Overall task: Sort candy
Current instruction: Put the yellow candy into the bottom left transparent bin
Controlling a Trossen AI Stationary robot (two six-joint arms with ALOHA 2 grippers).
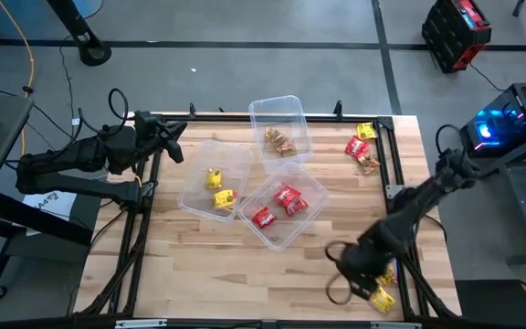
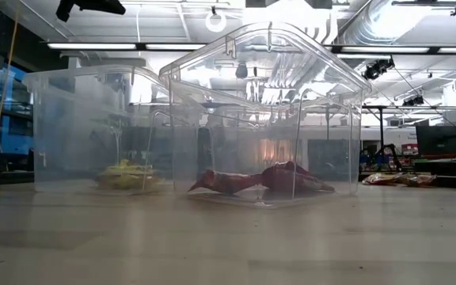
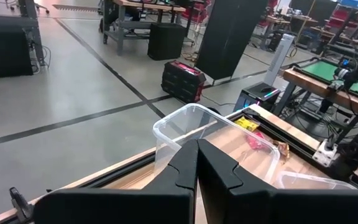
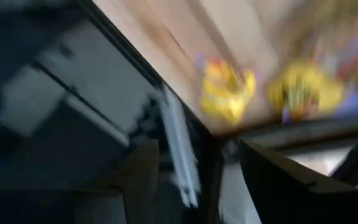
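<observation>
Three clear tubs stand mid-table. The far tub point(image 1: 277, 126) holds brown-gold candy point(image 1: 281, 143), the left tub point(image 1: 215, 178) yellow candy point(image 1: 219, 187), and the near-right tub point(image 1: 286, 208) red candy point(image 1: 286, 201). Loose candy point(image 1: 362, 149) of all three colours lies by the far right edge. Two yellow candies point(image 1: 383, 291) lie at the near right corner and show blurred in the right wrist view point(image 4: 225, 93). My right gripper point(image 1: 356, 277) hovers open just left of them. My left gripper point(image 1: 170, 139) waits shut over the far left edge.
A black metal frame point(image 1: 386, 128) borders the wooden table. The tubs stand close together, the red one touching the far one. Bare wood point(image 1: 181, 265) stretches along the near side. In the low view the tubs point(image 2: 267, 119) fill the middle.
</observation>
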